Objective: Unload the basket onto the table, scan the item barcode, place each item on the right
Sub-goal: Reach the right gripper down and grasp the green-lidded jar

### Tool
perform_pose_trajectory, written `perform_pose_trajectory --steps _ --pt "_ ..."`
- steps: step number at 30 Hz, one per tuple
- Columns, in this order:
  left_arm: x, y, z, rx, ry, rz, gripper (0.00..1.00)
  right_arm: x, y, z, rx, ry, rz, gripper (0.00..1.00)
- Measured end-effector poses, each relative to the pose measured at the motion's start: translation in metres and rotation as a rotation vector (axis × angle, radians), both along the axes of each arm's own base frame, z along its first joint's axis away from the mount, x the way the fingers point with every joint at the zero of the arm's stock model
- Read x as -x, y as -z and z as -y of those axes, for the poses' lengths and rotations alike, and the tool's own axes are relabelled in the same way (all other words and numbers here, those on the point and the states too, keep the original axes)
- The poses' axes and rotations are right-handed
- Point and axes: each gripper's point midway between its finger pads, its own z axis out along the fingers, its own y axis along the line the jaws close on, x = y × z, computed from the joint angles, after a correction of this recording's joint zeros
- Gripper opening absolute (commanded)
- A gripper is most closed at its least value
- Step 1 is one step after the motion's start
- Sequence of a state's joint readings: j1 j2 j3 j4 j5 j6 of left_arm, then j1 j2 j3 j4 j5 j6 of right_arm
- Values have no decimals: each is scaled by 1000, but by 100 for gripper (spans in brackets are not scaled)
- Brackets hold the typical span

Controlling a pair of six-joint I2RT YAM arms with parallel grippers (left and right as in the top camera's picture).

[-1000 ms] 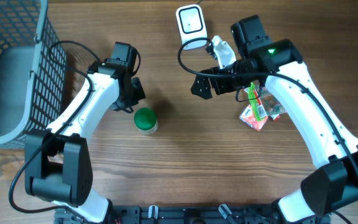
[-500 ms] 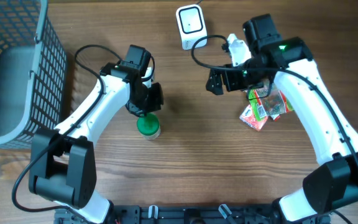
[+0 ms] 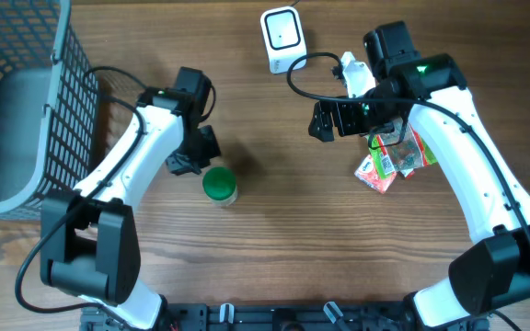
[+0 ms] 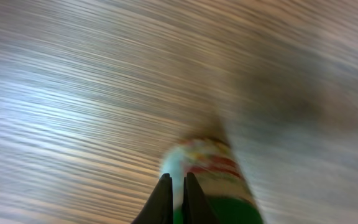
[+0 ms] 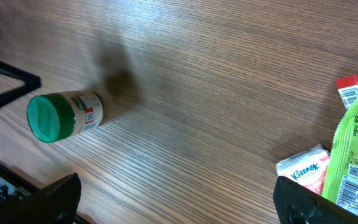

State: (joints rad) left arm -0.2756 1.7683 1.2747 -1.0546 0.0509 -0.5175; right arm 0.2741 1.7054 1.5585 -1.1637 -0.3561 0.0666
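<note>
One green-lidded jar stands upright, lid skyward, below-left of the scanner; left gripper pinched together, empty (right gripper gaping).

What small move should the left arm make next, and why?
Probably open the left gripper and shift it over the green-lidded jar. It is shut and sits just beside the jar, not around it, so nothing is held, and the jar is far from the white scanner.

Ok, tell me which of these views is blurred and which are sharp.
Left wrist: badly motion-smeared, grain of the table streaked, the green-lidded jar soft. Right wrist: sharp, the lettering on the Kleenex pack readable. Overhead: crisp, evenly lit, shadows faint.
</note>
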Motion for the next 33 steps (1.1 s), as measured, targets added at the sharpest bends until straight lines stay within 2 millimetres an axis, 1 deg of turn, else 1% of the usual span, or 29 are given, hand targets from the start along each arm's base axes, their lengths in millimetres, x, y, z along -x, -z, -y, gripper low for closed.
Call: perform_pose_trajectory --steps 1,2,3,5,7,8,9,11,12,13,15,16,17,18,19,20,21,22,23,24,25,26,27,29,31,33 --pt "4 0 11 29 29 -12 4 1 0 0 1 0 -2 100" --pt "14 -1 26 66 67 -42 4 1 0 0 1 0 -3 100" --pt "20 -1 35 84 94 -55 4 1 0 0 3 0 -3 100" --pt "27 -3 56 126 171 -60 4 1 0 1 3 0 -3 100" --pt "35 -5 84 183 274 -50 4 1 0 1 3 0 -3 100" --pt "40 -5 94 202 311 -53 4 1 0 1 4 -2 -2 100" --pt "43 -6 97 209 328 -54 4 2 0 1 5 -10 -2 100" --pt "39 -8 96 203 325 -45 4 6 -1 -3 -15 -50 -5 100" --pt "33 -11 92 197 306 -31 5 7 -2 -7 -33 -75 -3 100" --pt "19 -17 84 194 268 1 6 10 -3 -13 -52 -101 0 99" --pt "-9 -31 64 199 174 72 8 16 -6 -28 -79 -158 7 99" --pt "-20 -39 53 201 134 103 10 19 -7 -36 -87 -185 11 100" --pt "-36 -53 32 203 60 154 13 25 -8 -48 -97 -227 16 100" --pt "-46 -64 11 200 -7 194 18 30 -9 -60 -105 -266 27 100" --pt "-53 -74 -9 197 -67 224 23 36 -10 -73 -110 -304 40 100" --pt "-55 -82 -30 189 -130 241 31 39 -11 -86 -115 -338 60 100" --pt "-55 -85 -45 181 -175 242 41 45 -11 -102 -117 -375 79 100" --pt "-53 -85 -58 171 -206 235 53 51 -11 -113 -114 -402 90 99" --pt "-50 -84 -70 164 -237 222 61 57 -9 -124 -110 -430 105 99" --pt "-49 -83 -80 157 -258 216 73 64 -5 -137 -98 -467 124 96" --pt "-49 -82 -86 154 -274 216 86 69 0 -148 -86 -496 140 95" --pt "-48 -82 -92 149 -286 216 100 75 9 -157 -57 -524 157 95" --pt "-48 -82 -96 146 -287 218 100 82 20 -165 -22 -551 168 95" --pt "-48 -82 -98 145 -292 218 100 89 37 -173 35 -581 181 95" --pt "-48 -82 -97 145 -291 218 100 94 55 -184 88 -612 219 95" --pt "-48 -82 -97 145 -289 218 100 96 69 -193 127 -632 247 96"
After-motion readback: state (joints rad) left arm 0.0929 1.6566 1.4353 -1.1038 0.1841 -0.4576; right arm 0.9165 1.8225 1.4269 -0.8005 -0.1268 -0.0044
